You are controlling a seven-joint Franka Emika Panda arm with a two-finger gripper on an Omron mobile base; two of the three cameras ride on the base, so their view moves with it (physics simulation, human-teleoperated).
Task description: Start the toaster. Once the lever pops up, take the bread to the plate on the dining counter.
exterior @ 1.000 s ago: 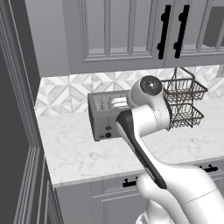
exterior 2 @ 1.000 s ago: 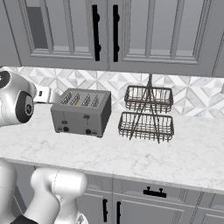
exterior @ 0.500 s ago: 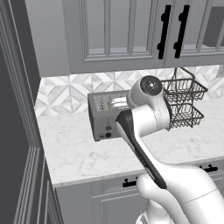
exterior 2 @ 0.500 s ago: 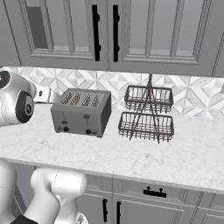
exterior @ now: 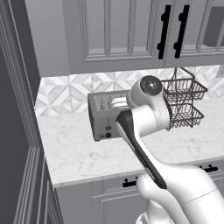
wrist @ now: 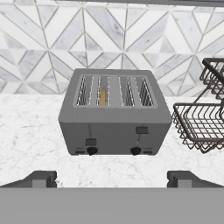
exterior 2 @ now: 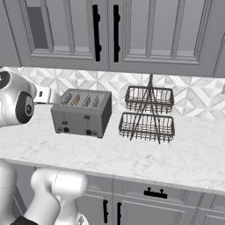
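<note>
The grey four-slot toaster (wrist: 114, 114) stands on the marble worktop against the tiled wall, also in the right base view (exterior 2: 81, 115) and, partly behind my arm, in the left base view (exterior: 101, 119). The bread (wrist: 102, 97) sits edge-up, deep in the second slot from the left (exterior 2: 75, 101). On the toaster's front, the left black lever (wrist: 90, 141) sits lower than the right lever (wrist: 141, 130). My gripper (wrist: 113, 179) is open, fingertips wide apart, facing the toaster's front at a short distance with nothing between them. The plate and the dining counter are out of view.
A two-tier dark wire basket rack (exterior 2: 148, 115) stands just right of the toaster (wrist: 201, 123). Grey upper cabinets (exterior 2: 105, 33) hang over the worktop (exterior 2: 132, 154). A tall dark panel (exterior: 17, 131) bounds the left end.
</note>
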